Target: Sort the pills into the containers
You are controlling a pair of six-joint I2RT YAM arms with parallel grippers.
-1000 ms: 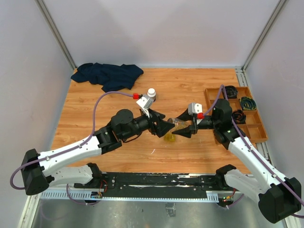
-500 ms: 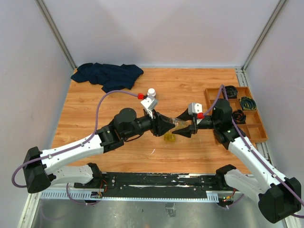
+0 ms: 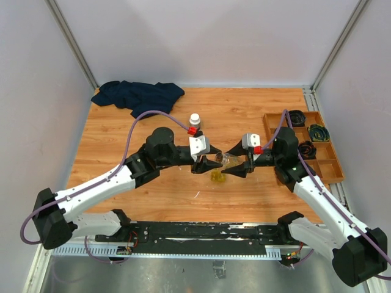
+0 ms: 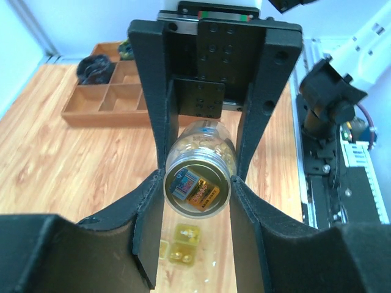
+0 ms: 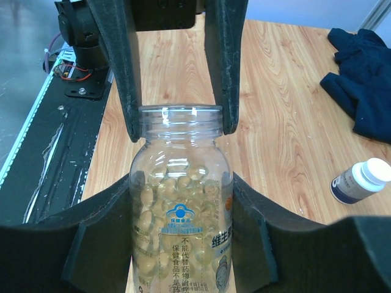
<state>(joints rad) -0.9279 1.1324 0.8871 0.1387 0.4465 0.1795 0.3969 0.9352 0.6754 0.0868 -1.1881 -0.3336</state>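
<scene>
Your right hand [image 3: 237,165] is clamped on the body of a clear pill bottle [image 5: 180,183], one finger pressed against each side. The bottle lies on its side in the air above the worktop [image 3: 122,140], between the two arms, and is packed with pale yellow capsules [image 5: 165,189]. Its mouth end points at your left hand [image 3: 206,162], whose fingers pinch the rim from both sides, so both hands grip the same bottle. Just below it, the small yellow translucent case [image 4: 183,243] sits flat on the worktop. A white-capped bottle [image 5: 360,180] stands upright farther back, apart from the hands. A dark blue cloth [image 3: 139,96] lies bunched at the far left corner, and the wooden compartment tray [image 3: 324,169] sits along the right edge.
</scene>
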